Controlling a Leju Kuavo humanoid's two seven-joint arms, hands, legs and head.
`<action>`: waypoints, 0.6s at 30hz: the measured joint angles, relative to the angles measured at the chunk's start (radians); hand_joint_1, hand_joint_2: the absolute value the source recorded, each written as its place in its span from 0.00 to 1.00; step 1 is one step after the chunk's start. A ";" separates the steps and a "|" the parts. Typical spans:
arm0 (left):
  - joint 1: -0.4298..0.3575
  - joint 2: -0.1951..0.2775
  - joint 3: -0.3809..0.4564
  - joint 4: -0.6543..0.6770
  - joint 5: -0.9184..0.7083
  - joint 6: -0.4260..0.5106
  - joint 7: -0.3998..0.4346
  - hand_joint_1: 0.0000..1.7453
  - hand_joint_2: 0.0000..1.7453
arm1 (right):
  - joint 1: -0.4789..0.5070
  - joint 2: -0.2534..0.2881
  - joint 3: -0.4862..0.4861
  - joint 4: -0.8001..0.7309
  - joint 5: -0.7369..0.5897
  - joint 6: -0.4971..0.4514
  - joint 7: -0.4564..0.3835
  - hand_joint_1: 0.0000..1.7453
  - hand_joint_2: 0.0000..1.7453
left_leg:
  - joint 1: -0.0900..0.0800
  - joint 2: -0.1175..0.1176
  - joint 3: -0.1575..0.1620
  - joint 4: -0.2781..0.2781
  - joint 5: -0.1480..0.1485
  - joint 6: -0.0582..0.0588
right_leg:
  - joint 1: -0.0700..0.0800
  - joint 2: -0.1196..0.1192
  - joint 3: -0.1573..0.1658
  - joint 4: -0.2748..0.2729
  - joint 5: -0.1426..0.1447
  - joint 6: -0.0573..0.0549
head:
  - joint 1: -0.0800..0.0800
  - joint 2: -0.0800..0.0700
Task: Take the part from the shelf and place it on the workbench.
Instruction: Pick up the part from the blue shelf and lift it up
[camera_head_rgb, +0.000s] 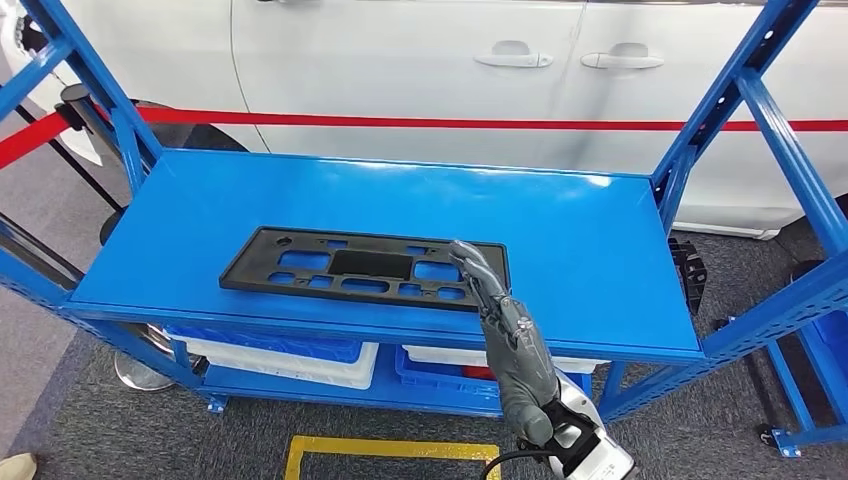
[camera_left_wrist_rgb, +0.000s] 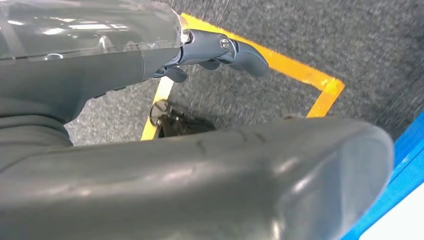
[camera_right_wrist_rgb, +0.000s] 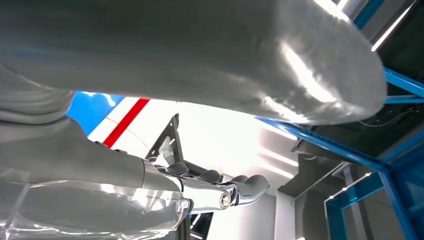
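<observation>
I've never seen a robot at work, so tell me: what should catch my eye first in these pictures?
First, the bright blue shelf, with a flat black part full of cut-outs lying in its middle. The robot's right hand reaches up from below, its fingers over the part's right end. Behind the shelf stands a white car, with a red barrier tape stretched in front of it.

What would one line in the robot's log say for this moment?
right hand: reaching onto black part | part: flat on blue shelf | left hand: holds nothing
</observation>
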 joint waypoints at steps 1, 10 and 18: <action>0.001 0.000 0.000 0.000 0.000 0.000 0.000 0.00 0.00 | 0.000 0.000 0.000 0.000 0.000 0.000 0.000 0.00 0.00 | 0.000 -0.001 0.009 0.002 -0.010 -0.004 | -0.001 0.000 0.021 -0.065 0.045 -0.001 | 0.000 0.000; -0.003 -0.001 0.003 0.000 -0.015 -0.001 -0.008 0.00 0.00 | -0.001 -0.001 0.003 0.032 -0.005 0.079 0.000 0.00 0.00 | 0.000 0.003 -0.026 0.116 -0.097 -0.051 | 0.000 0.002 0.095 -0.204 0.064 -0.040 | -0.002 0.000; 0.002 0.000 0.010 0.000 -0.029 -0.004 -0.012 0.00 0.00 | -0.051 0.055 0.041 0.210 -0.005 0.258 0.001 0.00 0.50 | -0.004 0.003 -0.085 0.070 0.034 -0.036 | 0.009 0.005 0.140 -0.207 0.028 -0.042 | -0.002 0.000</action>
